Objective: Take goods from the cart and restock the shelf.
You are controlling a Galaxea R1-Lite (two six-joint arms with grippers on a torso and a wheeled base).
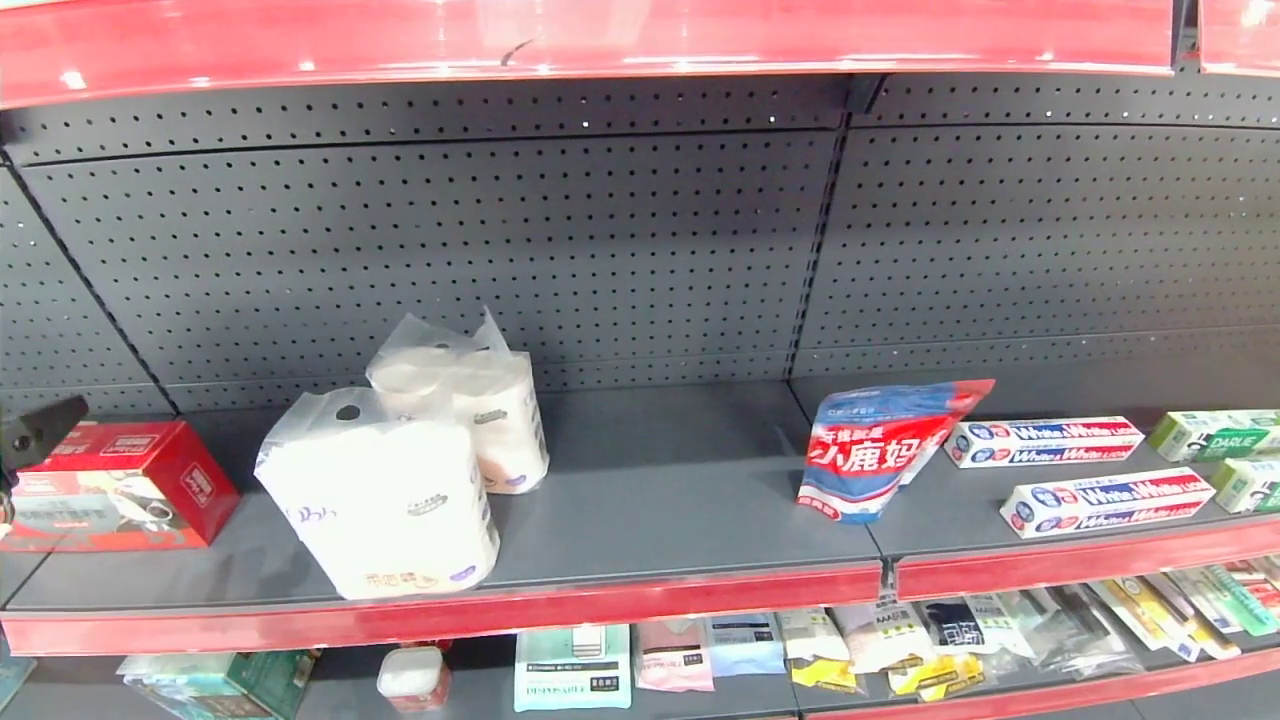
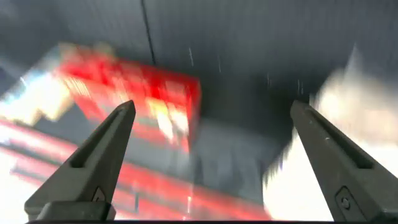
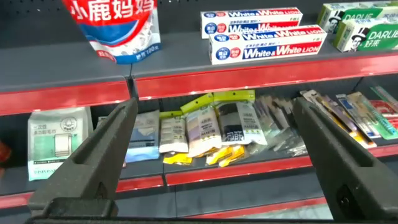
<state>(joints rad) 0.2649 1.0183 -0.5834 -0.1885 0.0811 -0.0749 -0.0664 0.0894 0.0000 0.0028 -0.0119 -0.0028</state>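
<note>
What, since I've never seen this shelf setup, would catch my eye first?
Two white toilet paper packs stand left of centre on the grey shelf, one behind the other. A red box sits at its left end, and a blue and red pouch sits beside toothpaste boxes on the right.

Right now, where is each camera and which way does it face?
Head view: on the head, facing the shelf: red box, paper roll packs, pouch, toothpaste boxes; dark piece, likely left arm, at the edge.
Left wrist view: on that wrist, facing the red box past the open left gripper.
Right wrist view: on that wrist, facing pouch, toothpaste boxes and lower shelf past the open right gripper.
Shared: head and left, red box; head and right, pouch, toothpaste boxes.
</note>
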